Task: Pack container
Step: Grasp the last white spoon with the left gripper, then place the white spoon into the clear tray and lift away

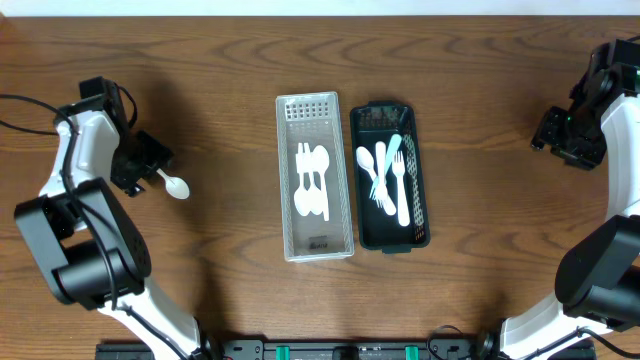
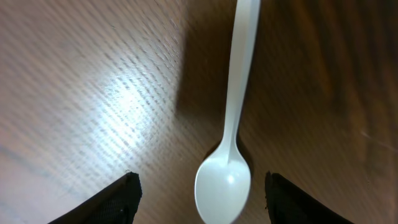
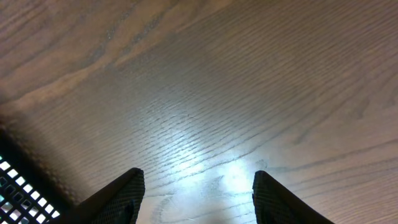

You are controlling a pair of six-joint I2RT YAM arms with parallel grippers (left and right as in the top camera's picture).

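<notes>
A white plastic spoon (image 1: 175,186) lies on the wood table at the left, just off my left gripper (image 1: 152,168). In the left wrist view the spoon (image 2: 239,93) points away with its bowl between the open fingers of my left gripper (image 2: 199,186), which do not touch it. A clear white tray (image 1: 283,180) at the centre holds several white spoons. A black tray (image 1: 424,200) beside it holds white forks and a pale blue utensil. My right gripper (image 1: 560,135) is open and empty at the far right, over bare wood (image 3: 196,180).
The two trays stand side by side in the middle, long sides a small gap apart. A corner of the black mesh tray (image 3: 12,180) shows at the lower left of the right wrist view. Bare wood surrounds both arms.
</notes>
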